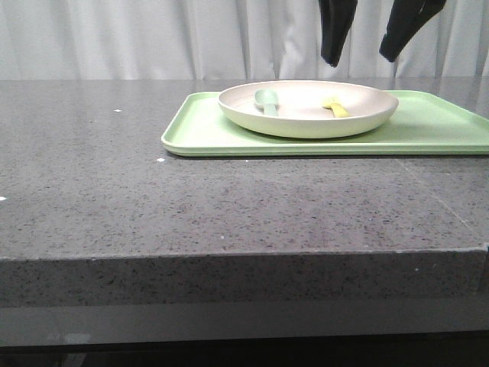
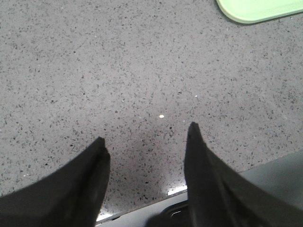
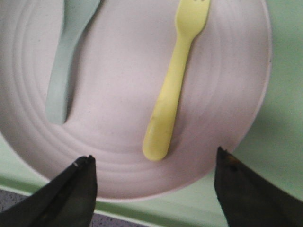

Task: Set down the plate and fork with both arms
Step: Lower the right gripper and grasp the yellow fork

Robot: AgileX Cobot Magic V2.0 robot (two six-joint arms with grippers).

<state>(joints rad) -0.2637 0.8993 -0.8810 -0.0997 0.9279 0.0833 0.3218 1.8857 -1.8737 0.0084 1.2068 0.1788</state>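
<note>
Two utensils are lying inside the plate (image 1: 308, 115): the fork (image 3: 174, 80) and a grey-green spoon (image 3: 66, 61), apart from each other. That plate is sitting on the light-green tray (image 1: 428, 126) on the grey surface (image 1: 153, 199). I am holding my right end effector (image 3: 154, 182) above the plate, fingers spread wide. I am holding my left end effector (image 2: 144, 151) over bare surface beside the tray's corner, fingers apart, gripping nothing.

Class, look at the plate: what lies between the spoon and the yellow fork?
Only bare plate separates spoon from fork, clearest in the right wrist view.
</note>
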